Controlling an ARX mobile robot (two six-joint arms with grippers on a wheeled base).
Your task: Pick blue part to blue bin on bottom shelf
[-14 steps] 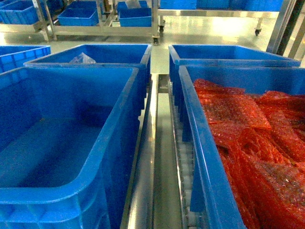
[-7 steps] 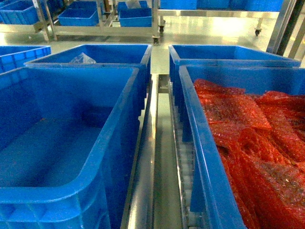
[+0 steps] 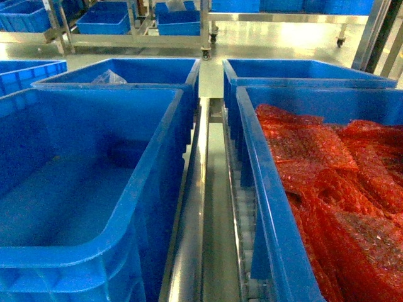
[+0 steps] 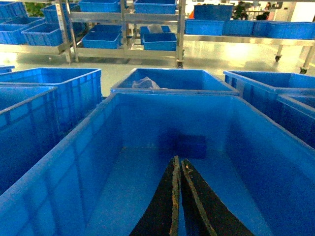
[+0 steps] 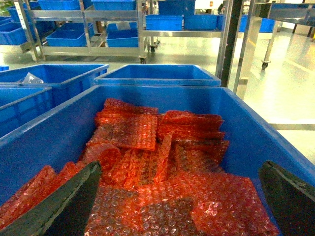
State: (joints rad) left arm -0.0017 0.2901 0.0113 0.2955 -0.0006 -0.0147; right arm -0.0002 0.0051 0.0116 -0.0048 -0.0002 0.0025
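Note:
My left gripper (image 4: pixel 178 160) is shut with nothing between its fingers and hangs over an empty blue bin (image 4: pixel 74 162). A darker blue rectangular patch (image 4: pixel 189 146) lies at the far end of that bin's floor; I cannot tell whether it is the blue part. My right gripper (image 5: pixel 179 169) stands wide open above a second blue bin (image 5: pixel 246 123) filled with red bubble-wrap bags (image 5: pixel 162 182). Both bins, the empty one (image 3: pixel 145 189) on the left and the full one (image 3: pixel 264 207) on the right, rest on the bottom shelf (image 3: pixel 195 214), whose metal rails and white rollers (image 3: pixel 247 220) show between them. Neither gripper appears in the head view.
Two more blue bins stand behind, the left one (image 3: pixel 126 69) holding a clear plastic bag (image 3: pixel 108 77), the right one (image 3: pixel 302 72) looking empty. Another bin (image 3: pixel 25 72) sits far left. Steel racks with blue bins (image 3: pixel 176 22) stand across the shiny floor.

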